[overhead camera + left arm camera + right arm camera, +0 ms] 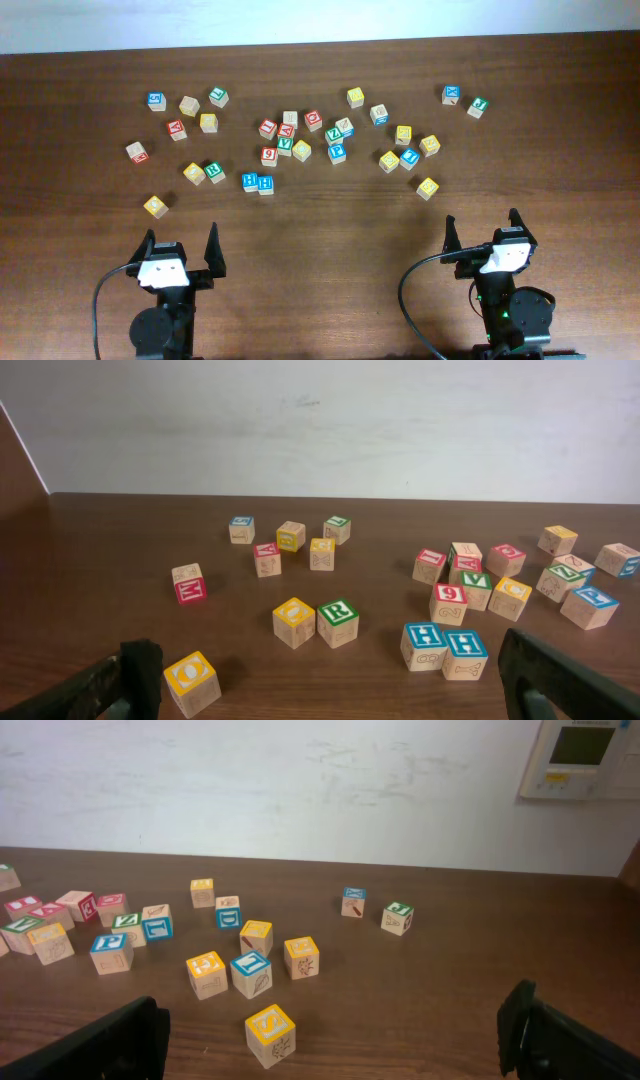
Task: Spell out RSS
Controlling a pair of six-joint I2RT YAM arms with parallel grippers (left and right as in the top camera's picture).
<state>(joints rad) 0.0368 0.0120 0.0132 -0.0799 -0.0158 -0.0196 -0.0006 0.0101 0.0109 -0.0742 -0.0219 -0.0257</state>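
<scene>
The green R cube (215,171) (338,622) rests left of centre, touching a yellow-faced cube (294,622) whose letter I cannot read. A yellow S cube (427,187) (270,1034) stands alone at the near right, just ahead of my right gripper (482,222) (335,1020). That gripper is open and holds nothing. My left gripper (182,238) (328,660) is also open and empty at the near left, short of the R cube. More yellow cubes (206,973) lie beyond the S cube, and I cannot make out a second S among them.
A yellow O cube (155,206) (192,682) sits near the left gripper's left finger. Two blue H cubes (257,182) (445,648) stand side by side at centre. Several other letter cubes are scattered across the far half of the wooden table (330,250).
</scene>
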